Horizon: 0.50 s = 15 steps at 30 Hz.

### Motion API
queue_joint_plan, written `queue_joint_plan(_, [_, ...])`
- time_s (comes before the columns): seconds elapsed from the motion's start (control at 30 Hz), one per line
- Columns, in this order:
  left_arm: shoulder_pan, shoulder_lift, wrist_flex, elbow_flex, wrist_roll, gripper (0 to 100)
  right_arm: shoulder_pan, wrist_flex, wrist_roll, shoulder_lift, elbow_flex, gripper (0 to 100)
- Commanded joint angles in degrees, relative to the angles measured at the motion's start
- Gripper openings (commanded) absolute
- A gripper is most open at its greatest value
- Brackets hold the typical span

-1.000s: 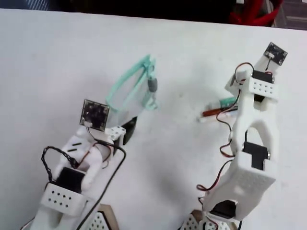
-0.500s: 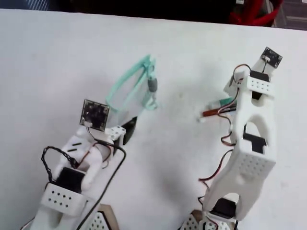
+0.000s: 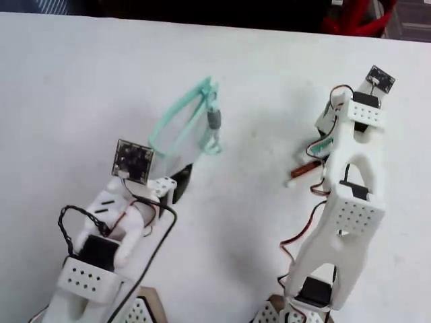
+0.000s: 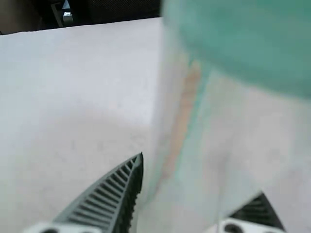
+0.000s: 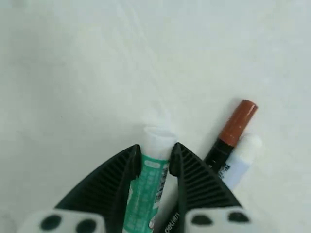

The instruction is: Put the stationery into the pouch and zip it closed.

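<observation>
The clear pouch with teal trim stands tilted on the white table, its grey zipper pull at the far end. My left gripper holds the pouch's near corner. In the left wrist view the pouch wall runs between the two fingers of that gripper. My right gripper is shut on a white-and-green pen, and shows at the right of the table. Beside it lie a brown-capped marker and a white stick.
The table's dark far edge runs along the back, with red parts at the back right corner. Open white surface lies between the pouch and the right arm. The arm bases stand at the near edge.
The right arm has shifted and its wrist has dropped over the pens. The brown-capped marker has slid a little toward the near edge and turned. The left arm and pouch have not moved.
</observation>
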State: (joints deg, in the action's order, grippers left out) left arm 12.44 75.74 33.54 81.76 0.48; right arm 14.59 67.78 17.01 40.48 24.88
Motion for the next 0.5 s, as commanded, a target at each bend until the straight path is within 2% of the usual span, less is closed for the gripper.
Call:
queue_joint_plan(0.0, [0.0,0.7,-0.3,-1.6,0.6,25,0.0,1.4,-0.3,-1.4,1.9,2.0])
queue_joint_plan(0.3, [0.0,0.7,-0.3,-1.4,0.6,25,0.4,7.1,-0.3,-9.8,1.6,1.8])
queue_joint_plan(0.47, [0.0,0.7,-0.3,-1.3,0.6,25,-0.5,10.8,-0.4,-19.4,1.7,1.8])
